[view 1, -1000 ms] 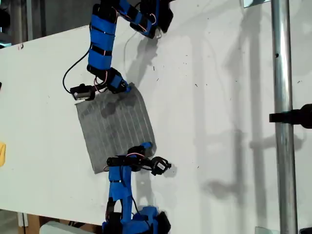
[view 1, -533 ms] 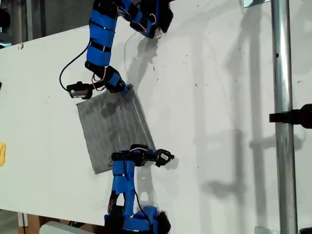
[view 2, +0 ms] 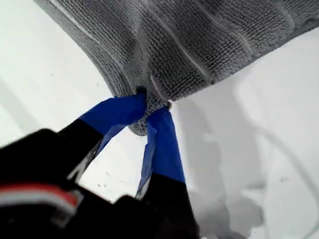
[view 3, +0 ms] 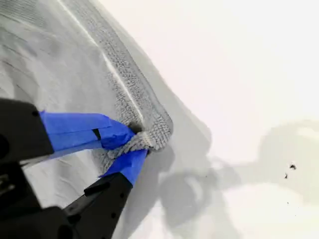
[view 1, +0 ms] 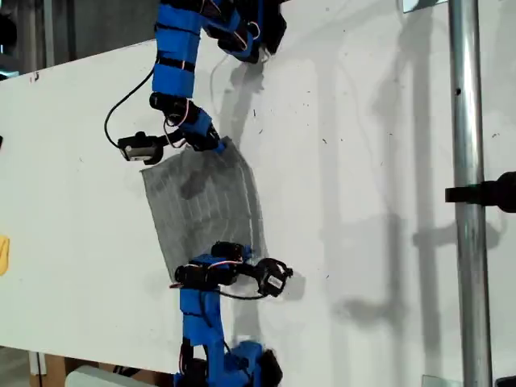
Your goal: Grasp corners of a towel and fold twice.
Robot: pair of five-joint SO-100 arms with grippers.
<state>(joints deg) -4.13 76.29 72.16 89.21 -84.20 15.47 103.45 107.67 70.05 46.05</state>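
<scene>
Grey striped towel (view 1: 205, 201) lies on white worktop (view 1: 363, 161), between two blue arms, one at each end. My first gripper (view 2: 149, 110) pinching towel corner (view 2: 149, 102), jaws pressed together on bunched fabric lifted off worktop. My second gripper (view 3: 130, 147) likewise clamped on another corner (view 3: 149, 137), cloth crumpled between blue jaws. Wrist views do not show which arm is which. Metal pole (view 1: 468, 193) stands well apart from towel.
</scene>
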